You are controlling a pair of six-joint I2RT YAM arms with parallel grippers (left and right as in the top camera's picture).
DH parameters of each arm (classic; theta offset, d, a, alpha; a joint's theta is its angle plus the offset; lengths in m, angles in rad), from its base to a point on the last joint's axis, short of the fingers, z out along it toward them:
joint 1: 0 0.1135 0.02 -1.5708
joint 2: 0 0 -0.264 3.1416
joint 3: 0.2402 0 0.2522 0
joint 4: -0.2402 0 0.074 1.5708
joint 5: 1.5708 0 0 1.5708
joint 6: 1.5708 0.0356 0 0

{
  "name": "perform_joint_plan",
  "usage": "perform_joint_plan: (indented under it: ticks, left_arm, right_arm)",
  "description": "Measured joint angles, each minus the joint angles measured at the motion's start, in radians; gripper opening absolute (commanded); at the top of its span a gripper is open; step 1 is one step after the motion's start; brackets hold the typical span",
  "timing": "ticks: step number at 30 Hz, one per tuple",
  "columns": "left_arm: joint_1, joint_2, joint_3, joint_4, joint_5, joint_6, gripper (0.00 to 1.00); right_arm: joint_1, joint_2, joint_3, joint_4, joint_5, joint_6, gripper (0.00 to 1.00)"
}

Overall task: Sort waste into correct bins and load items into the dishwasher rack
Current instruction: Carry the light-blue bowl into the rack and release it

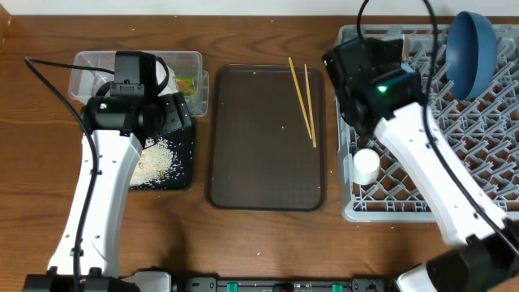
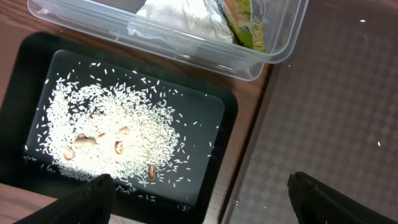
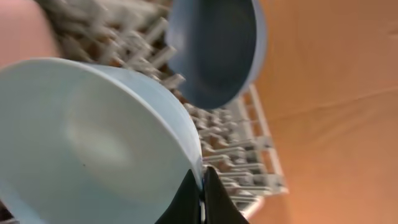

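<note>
The clear tub [image 1: 89, 65] holds the crumpled tissue [image 2: 177, 15] and the yellow-green wrapper [image 2: 245, 25]. The black tray [image 1: 182, 166] holds the rice scraps [image 2: 112, 137]. My left gripper [image 2: 202, 202] is open and empty above the black tray's right edge. My right gripper [image 3: 200, 186] is shut on the rim of the light blue bowl [image 3: 93, 143], held over the grey rack [image 1: 486, 122]. The dark blue plate [image 1: 470, 50] stands upright in the rack. The white cup [image 1: 365, 166] sits in the rack's left side. The chopsticks [image 1: 304, 101] lie on the brown tray. The white-pinkish bowl is only partly in view.
The brown serving tray [image 1: 268, 154] lies between the black tray and the rack. My right arm reaches across the rack's left half and hides the bowl from above. The rack's pegs [image 3: 236, 149] are close behind the bowl.
</note>
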Motion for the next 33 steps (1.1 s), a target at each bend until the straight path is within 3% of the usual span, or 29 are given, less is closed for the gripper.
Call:
perform_joint_plan:
  ticks: [12,27,29,33]
  left_arm:
    - [0.000,0.000,0.000,0.000,0.000,0.000,0.91]
    - [0.000,0.000,0.000,0.000,0.000,0.000,0.91]
    - [0.000,0.000,0.000,0.000,0.000,0.000,0.91]
    - [0.000,0.000,0.000,0.000,0.000,0.000,0.91]
  right_arm:
    - [0.000,0.227,-0.048,-0.070,0.172,0.004,0.01]
    - [0.016,0.271,-0.048,-0.080,0.145,0.008,0.01]
    - [0.027,0.271,-0.048,-0.088,0.116,0.011,0.05]
    - [0.042,0.271,-0.049,-0.111,0.052,0.012,0.26]
